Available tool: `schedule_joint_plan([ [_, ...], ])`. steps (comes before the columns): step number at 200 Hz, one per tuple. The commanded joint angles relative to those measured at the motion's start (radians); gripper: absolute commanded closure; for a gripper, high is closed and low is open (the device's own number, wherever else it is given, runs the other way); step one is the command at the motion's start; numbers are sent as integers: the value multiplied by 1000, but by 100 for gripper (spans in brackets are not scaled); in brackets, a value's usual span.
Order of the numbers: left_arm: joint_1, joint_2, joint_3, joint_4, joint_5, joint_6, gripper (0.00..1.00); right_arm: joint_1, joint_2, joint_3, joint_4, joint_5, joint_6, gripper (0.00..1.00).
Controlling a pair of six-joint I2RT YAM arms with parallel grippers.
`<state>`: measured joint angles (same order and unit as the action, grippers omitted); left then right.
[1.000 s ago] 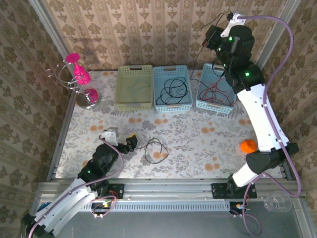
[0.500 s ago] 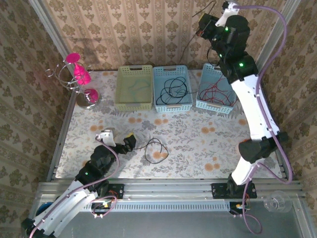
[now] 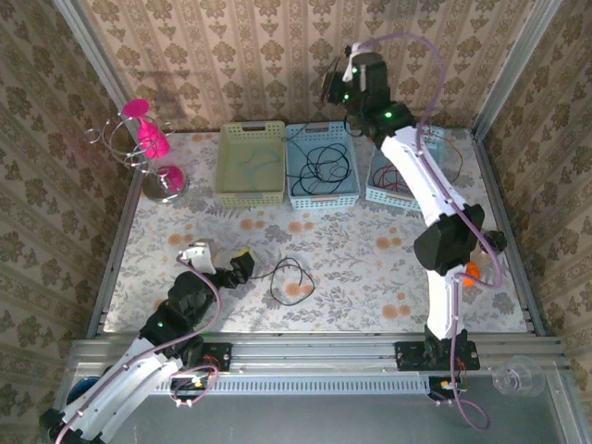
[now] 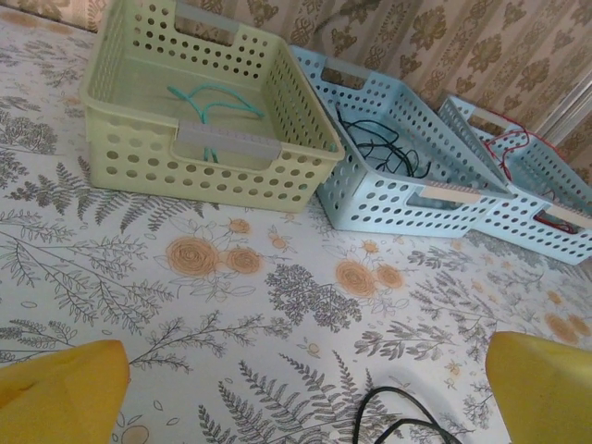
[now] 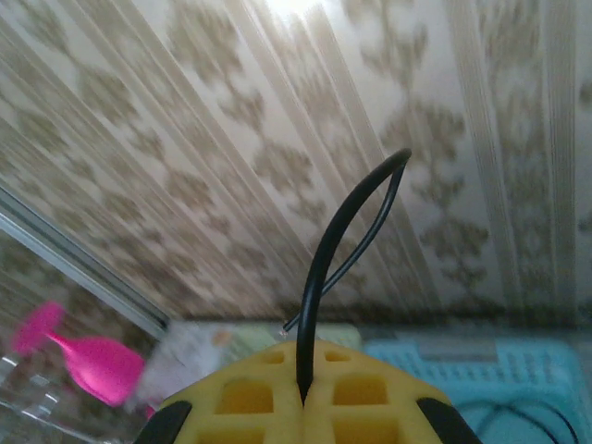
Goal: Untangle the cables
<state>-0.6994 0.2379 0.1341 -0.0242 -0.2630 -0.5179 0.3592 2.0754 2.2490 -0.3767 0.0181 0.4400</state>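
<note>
Yellow-green basket (image 4: 231, 146): teal cable (image 4: 208, 97). Blue baskets (image 4: 407, 199): black, red. Right hand (image 5: 303, 398) pinches black cable (image 5: 328, 240).

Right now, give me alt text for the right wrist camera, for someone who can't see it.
The right tool, yellow and shut, pinches a black cable that loops up against patterned wallpaper. A pink ornament sits blurred at lower left, and a blue basket at lower right.
</note>
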Motion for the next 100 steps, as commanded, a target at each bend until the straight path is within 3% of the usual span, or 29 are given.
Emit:
schedule_joint_plan([
  [1,3,-35,33,-31,13,-13,0,-12,73,5,-96,47,-80,100],
  [14,4,-49,27,-36,9,-19,0,-14,124,28,-154,61,-104,100],
  [36,3,-64,20,-39,8,-26,0,-15,211,63,-291,48,-154,90],
  [49,4,-64,21,-42,6,-27,0,-17,273,126,-387,0,-183,80],
  [66,4,-60,20,-36,2,-29,0,-14,339,222,-534,-7,-211,58],
  [100,4,-48,31,-24,5,-30,0,20,215,92,-550,109,-245,41],
])
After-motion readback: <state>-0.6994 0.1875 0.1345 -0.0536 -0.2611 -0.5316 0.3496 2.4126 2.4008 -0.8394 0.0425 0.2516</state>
